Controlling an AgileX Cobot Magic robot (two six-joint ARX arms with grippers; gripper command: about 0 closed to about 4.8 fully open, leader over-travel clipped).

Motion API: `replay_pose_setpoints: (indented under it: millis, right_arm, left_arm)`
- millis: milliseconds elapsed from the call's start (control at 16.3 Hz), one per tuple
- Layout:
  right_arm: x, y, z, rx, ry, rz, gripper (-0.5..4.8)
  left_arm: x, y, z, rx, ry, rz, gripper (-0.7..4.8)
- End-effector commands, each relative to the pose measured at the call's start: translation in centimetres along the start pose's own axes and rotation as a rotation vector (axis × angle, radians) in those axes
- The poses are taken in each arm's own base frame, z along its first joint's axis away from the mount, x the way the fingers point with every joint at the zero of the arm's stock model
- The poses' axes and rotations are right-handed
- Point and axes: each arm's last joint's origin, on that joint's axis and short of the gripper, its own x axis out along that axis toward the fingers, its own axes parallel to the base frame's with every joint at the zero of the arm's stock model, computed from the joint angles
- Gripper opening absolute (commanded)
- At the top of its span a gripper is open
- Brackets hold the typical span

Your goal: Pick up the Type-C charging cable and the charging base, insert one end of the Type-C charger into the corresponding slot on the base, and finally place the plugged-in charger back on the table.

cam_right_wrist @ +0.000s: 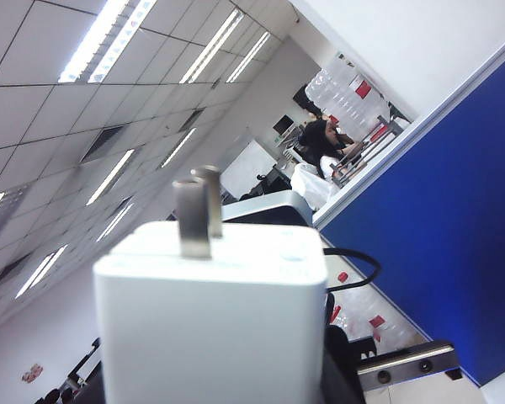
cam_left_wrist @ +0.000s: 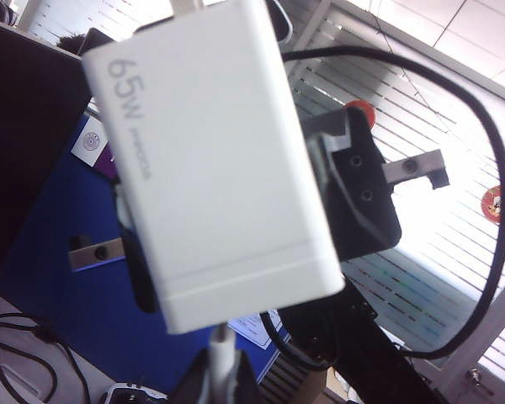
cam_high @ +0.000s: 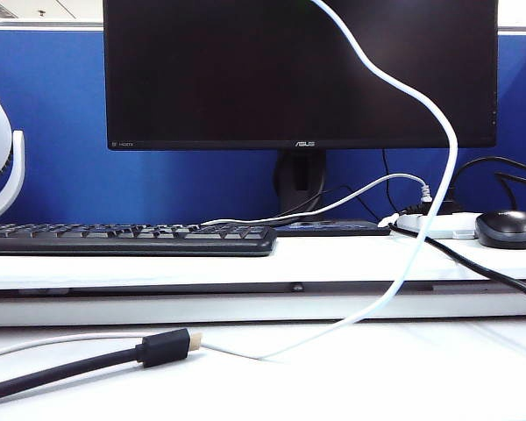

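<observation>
Up in the air, my right gripper (cam_right_wrist: pixel 210 383) is shut on the charging base (cam_right_wrist: pixel 210 324), a white block whose two metal prongs (cam_right_wrist: pixel 198 215) point away from the wrist. The left wrist view shows the same base (cam_left_wrist: pixel 219 160), marked 65W, between black fingers (cam_left_wrist: pixel 362 198). My left gripper (cam_left_wrist: pixel 221 383) is shut on the white plug (cam_left_wrist: pixel 221 353) of the Type-C charging cable. The plug's grey tip meets the base's end face; how deep it sits is unclear. In the exterior view the cable (cam_high: pixel 421 237) hangs from above down to the table (cam_high: pixel 377 381). Neither gripper shows there.
A thick black cable with a gold-tipped plug (cam_high: pixel 162 346) lies at the table's front left. On the raised shelf (cam_high: pixel 263 267) stand a keyboard (cam_high: pixel 127 239), a monitor (cam_high: pixel 298 70), a power strip (cam_high: pixel 434 225) and a mouse (cam_high: pixel 508 228). A fan (cam_high: pixel 0 167) is at far left.
</observation>
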Motion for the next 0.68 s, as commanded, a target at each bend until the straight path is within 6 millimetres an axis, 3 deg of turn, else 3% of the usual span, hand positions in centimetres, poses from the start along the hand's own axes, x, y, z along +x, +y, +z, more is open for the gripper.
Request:
replay_pose_setpoints:
  millis: [61, 676]
  right_arm:
    - [0.13, 0.7, -0.14, -0.032, 0.012, 0.022, -0.05]
    - [0.5, 0.48, -0.45, -0.081, 0.03, 0.016, -0.05]
  left_arm:
    - [0.09, -0.21, 0.36, 0.01, -0.033, -0.014, -0.05]
    - [0.24, -0.13, 0.39, -0.03, -0.038, -0.022, -0.05]
